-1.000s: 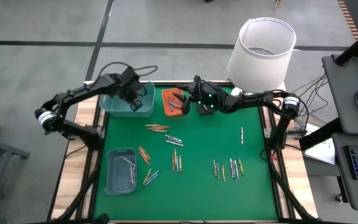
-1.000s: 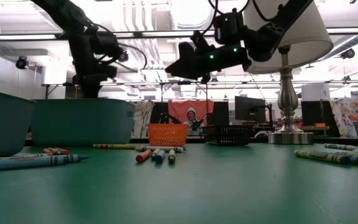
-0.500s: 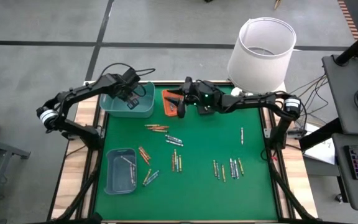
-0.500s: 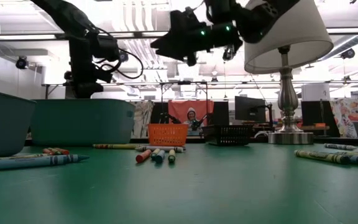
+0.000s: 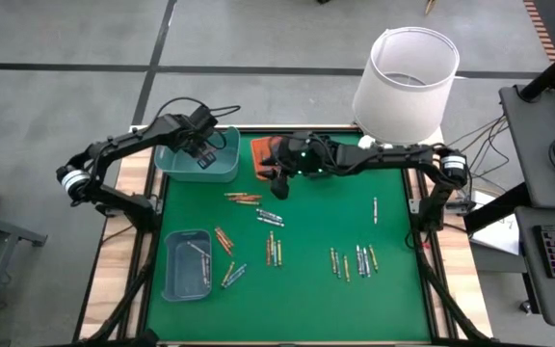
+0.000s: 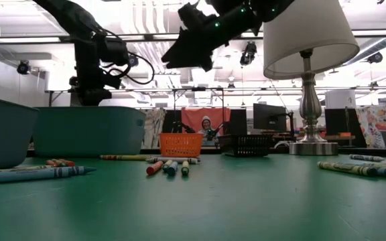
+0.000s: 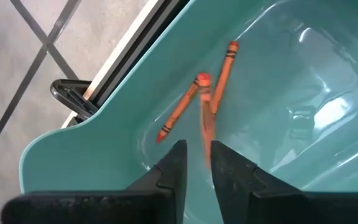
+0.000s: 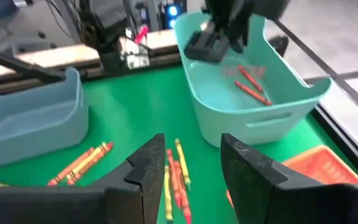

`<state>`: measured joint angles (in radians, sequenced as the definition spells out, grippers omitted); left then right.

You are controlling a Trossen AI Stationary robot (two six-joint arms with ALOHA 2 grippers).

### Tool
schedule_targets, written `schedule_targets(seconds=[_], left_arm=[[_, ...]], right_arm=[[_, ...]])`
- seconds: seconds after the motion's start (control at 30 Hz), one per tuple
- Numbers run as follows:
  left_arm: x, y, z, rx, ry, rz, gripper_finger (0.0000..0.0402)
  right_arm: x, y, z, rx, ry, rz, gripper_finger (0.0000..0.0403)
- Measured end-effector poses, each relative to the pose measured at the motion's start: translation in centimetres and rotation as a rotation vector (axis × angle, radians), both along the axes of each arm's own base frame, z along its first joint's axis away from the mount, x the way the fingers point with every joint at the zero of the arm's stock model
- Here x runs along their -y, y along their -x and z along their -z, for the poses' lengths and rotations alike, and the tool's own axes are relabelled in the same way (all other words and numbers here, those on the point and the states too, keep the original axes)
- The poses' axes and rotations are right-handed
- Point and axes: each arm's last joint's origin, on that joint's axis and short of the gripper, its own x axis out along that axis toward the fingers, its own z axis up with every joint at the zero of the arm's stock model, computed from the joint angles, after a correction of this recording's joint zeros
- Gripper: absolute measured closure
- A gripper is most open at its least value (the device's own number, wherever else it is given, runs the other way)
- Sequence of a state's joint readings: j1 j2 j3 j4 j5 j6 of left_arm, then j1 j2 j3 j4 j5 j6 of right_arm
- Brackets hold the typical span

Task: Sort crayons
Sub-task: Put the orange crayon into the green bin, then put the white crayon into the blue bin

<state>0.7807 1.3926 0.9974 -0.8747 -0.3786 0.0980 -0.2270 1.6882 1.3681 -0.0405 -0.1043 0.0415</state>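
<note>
Two pincers | left (image 7: 196,163) over teal tray (image 7: 278,74) | right (image 8: 191,163) empty

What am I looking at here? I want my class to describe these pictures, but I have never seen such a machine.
These four pictures show one moment, seen by four cameras. The machine is two dark robot arms at a green table, each ending in a two-finger gripper. One camera looks straight down, one sits at table height, and one rides on each wrist. On the table are scattered crayons, a teal tray, a blue-grey tray, an orange tray and a lamp. The left gripper hangs over the teal tray with its fingers parted. A blurred orange crayon shows between them, apparently dropping towards two more inside. The right gripper is open and empty, above the table beside the orange tray.
</note>
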Motion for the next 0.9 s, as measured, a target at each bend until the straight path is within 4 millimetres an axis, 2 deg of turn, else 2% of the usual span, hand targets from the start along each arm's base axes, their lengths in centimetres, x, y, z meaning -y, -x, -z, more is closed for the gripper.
schedule_targets(seconds=[0.17, 0.27, 0.37, 0.63, 0.9], left_arm=[[0.1, 0.0, -0.1, 0.000, -0.003, 0.012, 0.0330], [0.2, 0.1, -0.4, 0.022, 0.000, 0.024, 0.0329], [0.6, 0.0, -1.1, 0.139, 0.038, 0.074, 0.0329], [1.7, -0.9, -5.5, 0.632, -0.017, 0.319, 0.0329], [3.6, -2.1, -9.6, 0.914, -0.202, 0.501, 0.0329]], right_arm=[[0.7, 0.3, 0.3, -0.040, -0.012, 0.020, 0.0257], [0.8, 0.8, 0.9, -0.114, -0.109, 0.067, 0.0262], [0.5, 1.6, 1.3, -0.245, -0.224, 0.125, 0.0268], [-2.6, 4.1, 2.3, -0.667, -0.366, 0.176, 0.0278], [-6.1, 7.6, 3.7, -1.078, -0.409, 0.237, 0.0278]])
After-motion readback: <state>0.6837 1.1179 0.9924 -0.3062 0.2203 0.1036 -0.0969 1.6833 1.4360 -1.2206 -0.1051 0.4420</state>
